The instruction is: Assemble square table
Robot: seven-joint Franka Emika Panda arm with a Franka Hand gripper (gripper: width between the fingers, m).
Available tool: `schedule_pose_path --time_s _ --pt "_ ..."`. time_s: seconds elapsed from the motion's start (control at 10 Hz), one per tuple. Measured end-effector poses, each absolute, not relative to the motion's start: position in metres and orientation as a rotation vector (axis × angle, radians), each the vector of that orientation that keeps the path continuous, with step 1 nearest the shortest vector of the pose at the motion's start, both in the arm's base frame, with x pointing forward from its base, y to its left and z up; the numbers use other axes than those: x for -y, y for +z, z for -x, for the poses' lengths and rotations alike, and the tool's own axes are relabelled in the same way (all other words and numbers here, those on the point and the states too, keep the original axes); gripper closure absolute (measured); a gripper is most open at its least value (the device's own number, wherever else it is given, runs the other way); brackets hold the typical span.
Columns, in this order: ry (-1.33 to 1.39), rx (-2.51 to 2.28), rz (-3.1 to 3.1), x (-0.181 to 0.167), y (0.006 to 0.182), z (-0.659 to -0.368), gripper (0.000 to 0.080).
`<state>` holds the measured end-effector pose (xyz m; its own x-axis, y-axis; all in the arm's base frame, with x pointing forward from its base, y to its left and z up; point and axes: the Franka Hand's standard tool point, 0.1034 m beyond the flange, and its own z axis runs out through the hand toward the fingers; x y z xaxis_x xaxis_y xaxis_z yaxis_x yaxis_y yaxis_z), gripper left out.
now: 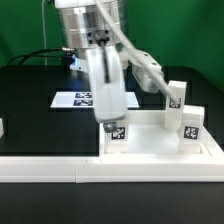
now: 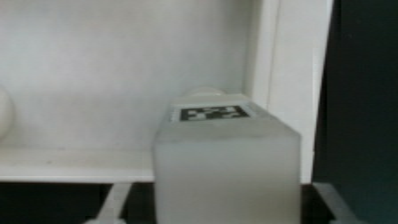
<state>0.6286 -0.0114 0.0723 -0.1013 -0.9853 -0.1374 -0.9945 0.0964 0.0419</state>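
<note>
Claw [image 1: 106, 118] clenched around 1 matte white blocky leg [image 1: 116, 133], upright on smooth square tabletop slab [image 1: 150, 143].

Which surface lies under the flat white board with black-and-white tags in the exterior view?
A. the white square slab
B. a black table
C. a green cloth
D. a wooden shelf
B: the marker board lies flat on the black table, behind the gripper.
</note>
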Motion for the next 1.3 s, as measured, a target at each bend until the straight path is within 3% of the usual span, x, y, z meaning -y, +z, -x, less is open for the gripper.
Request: schedule_pose_path --time_s 0.2,1.0,1.1,1.2,1.3 --pt "0.243 -2.526 1.691 0.012 0.073 -0.627 0.0508" --pt "0.365 -2.808 1.32 0.013 0.073 -0.617 0.0494" --pt "0.365 -2.808 1.32 0.013 0.073 -0.616 0.0317" --pt "0.365 -2.809 1.321 0.013 0.073 -0.616 0.0204" --pt "0.375 -2.805 1.332 0.013 0.076 -0.617 0.0167"
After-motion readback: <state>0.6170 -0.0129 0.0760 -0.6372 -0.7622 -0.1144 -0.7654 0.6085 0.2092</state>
